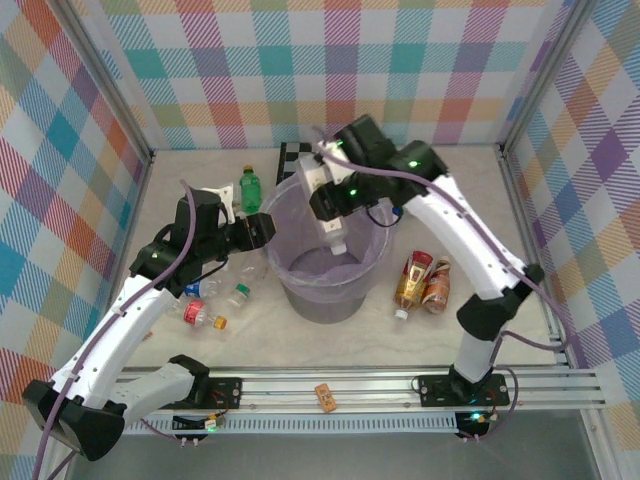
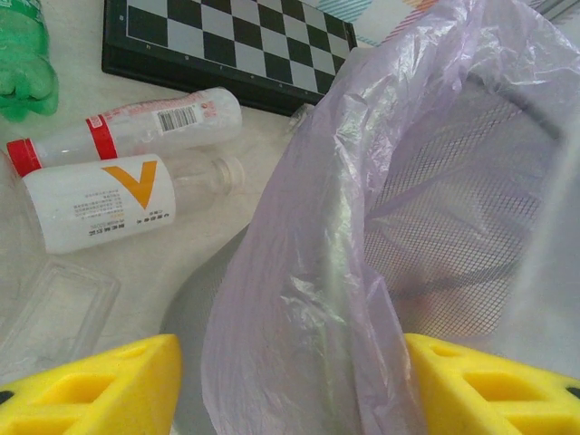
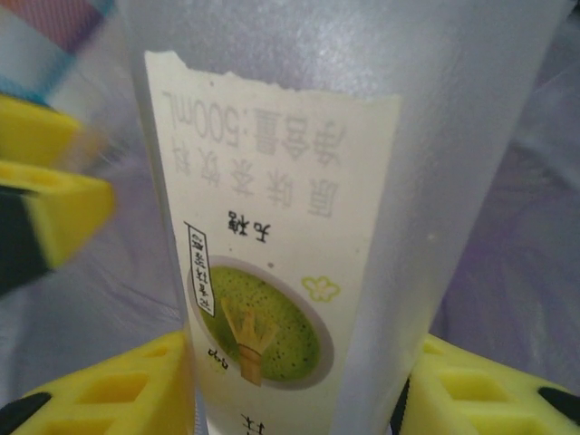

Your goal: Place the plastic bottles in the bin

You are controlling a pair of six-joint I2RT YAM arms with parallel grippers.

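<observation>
The bin (image 1: 300,290), a grey bucket lined with a lavender bag (image 2: 308,272), stands mid-table. My right gripper (image 1: 331,207) (image 3: 299,385) is shut on a frosted white bottle (image 1: 335,238) (image 3: 299,181) with a green matcha label, held cap-down over the bin's mouth. My left gripper (image 1: 268,228) (image 2: 294,385) is open, its fingers straddling the bin's left rim and bag. Loose bottles lie around: a green one (image 1: 249,188) (image 2: 23,54), a red-labelled one (image 2: 136,127), an orange-V one (image 2: 109,199), several at left (image 1: 205,305), and two amber ones (image 1: 422,282) at right.
A black-and-white checkerboard (image 1: 297,156) (image 2: 236,41) lies behind the bin. A small tan block (image 1: 325,397) sits on the front rail. Checked walls close in the table on three sides. A flattened clear bottle (image 2: 54,308) lies near the left gripper.
</observation>
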